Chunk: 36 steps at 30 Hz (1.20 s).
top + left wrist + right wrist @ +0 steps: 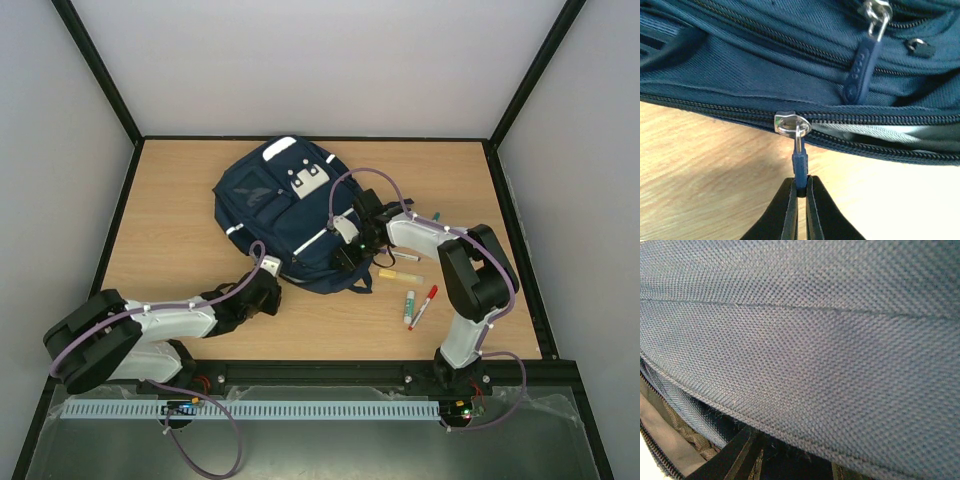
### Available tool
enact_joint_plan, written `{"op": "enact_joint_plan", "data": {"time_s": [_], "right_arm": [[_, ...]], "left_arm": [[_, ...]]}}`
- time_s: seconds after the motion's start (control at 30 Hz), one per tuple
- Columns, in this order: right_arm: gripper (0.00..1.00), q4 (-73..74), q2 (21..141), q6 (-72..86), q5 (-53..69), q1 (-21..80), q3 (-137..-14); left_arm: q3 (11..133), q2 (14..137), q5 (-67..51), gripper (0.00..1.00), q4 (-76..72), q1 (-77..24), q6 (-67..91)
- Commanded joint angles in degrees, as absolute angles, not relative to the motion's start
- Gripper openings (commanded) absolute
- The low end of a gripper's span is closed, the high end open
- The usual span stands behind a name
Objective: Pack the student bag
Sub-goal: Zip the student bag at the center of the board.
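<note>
Markers (409,305) crowd the table (170,220) right of the student bag (270,215); leftward lies open.

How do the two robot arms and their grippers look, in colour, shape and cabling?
Both the left arm and the right arm have white rounded links between bulky black joints. A thin purple cable runs along each, fixed with white clips. The left gripper has flat black fingers; the right gripper is black too.

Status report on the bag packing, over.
Left gripper shut on zipper pull of student bag. Right gripper against bag fabric, grip unclear. Loose pens beside bag, nothing blocking zipper.
</note>
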<state>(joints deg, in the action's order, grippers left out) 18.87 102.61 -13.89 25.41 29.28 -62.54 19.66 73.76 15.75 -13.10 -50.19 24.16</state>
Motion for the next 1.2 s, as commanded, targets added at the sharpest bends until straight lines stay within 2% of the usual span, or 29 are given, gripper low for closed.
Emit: {"op": "enact_joint_plan", "data": {"time_s": [0.0, 0.17, 0.8, 1.17], "right_arm": [[0.36, 21.7, 106.1, -13.8, 23.4, 30.0, -62.3], [0.36, 21.7, 106.1, -13.7, 23.0, 29.9, -62.3], [0.36, 21.9, 105.9, -13.4, 22.7, 30.0, -62.3], [0.36, 22.0, 103.9, -13.6, 23.2, 29.9, -62.1]], "left_arm": [[20.4, 73.6, 7.9, 0.02, -12.0, -50.5, 24.6], [21.5, 75.4, 1.7, 0.02, -12.1, -52.1, 25.4], [34.2, 89.1, 0.9, 0.02, -16.4, -61.4, 22.7], [38.5, 90.9, 0.2, 0.02, -17.3, -62.2, 20.5]]}}
